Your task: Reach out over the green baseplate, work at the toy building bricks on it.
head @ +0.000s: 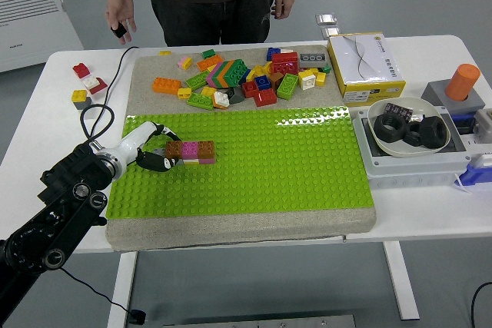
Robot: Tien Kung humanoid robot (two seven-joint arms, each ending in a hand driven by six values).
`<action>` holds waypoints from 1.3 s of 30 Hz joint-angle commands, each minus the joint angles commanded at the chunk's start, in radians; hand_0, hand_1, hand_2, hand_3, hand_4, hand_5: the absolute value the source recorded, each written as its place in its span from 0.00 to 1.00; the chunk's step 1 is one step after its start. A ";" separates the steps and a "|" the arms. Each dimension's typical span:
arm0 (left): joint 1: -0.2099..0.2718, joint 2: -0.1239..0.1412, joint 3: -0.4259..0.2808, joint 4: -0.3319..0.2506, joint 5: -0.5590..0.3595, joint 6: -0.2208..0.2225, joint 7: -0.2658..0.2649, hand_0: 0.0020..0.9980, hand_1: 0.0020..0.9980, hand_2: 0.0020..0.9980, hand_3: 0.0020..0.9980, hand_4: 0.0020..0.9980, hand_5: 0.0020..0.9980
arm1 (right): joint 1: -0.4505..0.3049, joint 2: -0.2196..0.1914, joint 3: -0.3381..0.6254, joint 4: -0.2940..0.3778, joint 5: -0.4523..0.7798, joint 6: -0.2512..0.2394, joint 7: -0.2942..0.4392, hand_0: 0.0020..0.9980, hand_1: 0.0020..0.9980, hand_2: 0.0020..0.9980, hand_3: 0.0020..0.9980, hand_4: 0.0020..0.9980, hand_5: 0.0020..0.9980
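Observation:
The green baseplate (269, 163) lies on a grey mat in the middle of the table. Near its left side stands a short row of bricks (191, 151), brown, pink and brown on top, with a yellow and a pink one beneath. My left hand (154, 151) reaches in from the lower left, its white and black fingers curled against the row's left end. Whether they grip the brick or only touch it is not visible. A heap of loose bricks (246, 74) lies on the mat behind the plate. My right arm is out of view.
A person stands at the far side, one hand (121, 27) holding a small black device. A yellow-white box (364, 65), a bowl of black rings (409, 130) on a grey tray and an orange cylinder (463, 82) stand right. Several bricks (84, 82) lie far left.

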 joint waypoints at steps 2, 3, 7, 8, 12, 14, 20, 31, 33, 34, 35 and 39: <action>0.000 0.000 0.000 0.000 0.000 0.000 -0.001 0.99 0.96 0.92 0.55 0.62 0.00 | 0.000 0.000 0.000 0.000 0.000 0.000 0.000 0.66 0.62 0.60 0.72 0.73 0.99; 0.000 0.000 0.000 0.000 0.000 0.000 -0.002 0.99 0.96 0.92 0.55 0.62 0.00 | 0.000 0.000 0.000 0.000 0.000 0.000 0.001 0.66 0.62 0.60 0.72 0.73 0.99; 0.000 0.000 -0.003 0.001 -0.001 -0.009 -0.009 0.99 0.96 0.92 0.57 0.58 0.00 | 0.000 0.000 0.000 0.000 0.000 0.000 0.001 0.66 0.63 0.60 0.72 0.73 0.99; 0.000 0.000 -0.004 0.002 -0.001 -0.011 -0.010 0.99 0.96 0.92 0.57 0.58 0.00 | 0.000 0.000 0.000 0.000 0.000 0.000 0.001 0.66 0.63 0.60 0.72 0.73 0.99; -0.001 0.000 -0.005 0.004 -0.003 -0.019 -0.014 0.99 0.96 0.94 0.59 0.67 0.00 | 0.000 0.000 0.000 0.000 0.000 0.000 0.002 0.66 0.63 0.60 0.72 0.72 0.99; -0.001 0.000 -0.005 0.005 -0.003 -0.021 -0.016 0.99 0.96 0.94 0.59 0.67 0.00 | 0.000 0.000 0.000 0.000 0.000 0.000 0.003 0.66 0.63 0.60 0.72 0.72 0.99; 0.000 0.000 -0.006 0.008 -0.006 -0.021 -0.020 0.99 0.97 0.95 0.60 0.68 0.00 | -0.001 0.000 0.000 0.000 0.000 0.000 0.003 0.66 0.62 0.60 0.72 0.72 0.99; 0.001 0.000 -0.008 0.008 -0.006 -0.018 -0.022 0.98 0.97 0.95 0.62 0.68 0.00 | -0.001 0.000 0.000 0.000 0.000 0.000 0.004 0.66 0.62 0.60 0.71 0.72 0.99; 0.001 0.001 -0.008 0.008 -0.005 -0.018 -0.022 0.98 0.97 0.95 0.62 0.68 0.00 | -0.001 0.000 0.000 0.000 0.000 0.000 0.004 0.66 0.62 0.60 0.71 0.72 0.99; 0.001 0.001 -0.008 0.008 -0.005 -0.018 -0.023 0.98 0.97 0.97 0.67 0.71 0.00 | -0.001 0.000 0.000 0.000 0.000 0.000 0.004 0.66 0.62 0.60 0.71 0.72 0.98; 0.001 0.001 -0.009 0.008 -0.004 -0.019 -0.023 0.98 0.97 0.97 0.67 0.71 0.00 | -0.001 0.000 0.000 0.000 0.000 0.000 0.004 0.66 0.62 0.60 0.71 0.72 0.98; 0.001 0.001 -0.009 0.007 -0.003 -0.024 -0.023 0.98 0.97 0.97 0.67 0.71 0.00 | -0.001 0.000 0.000 0.000 0.000 0.000 0.004 0.66 0.62 0.60 0.71 0.72 0.98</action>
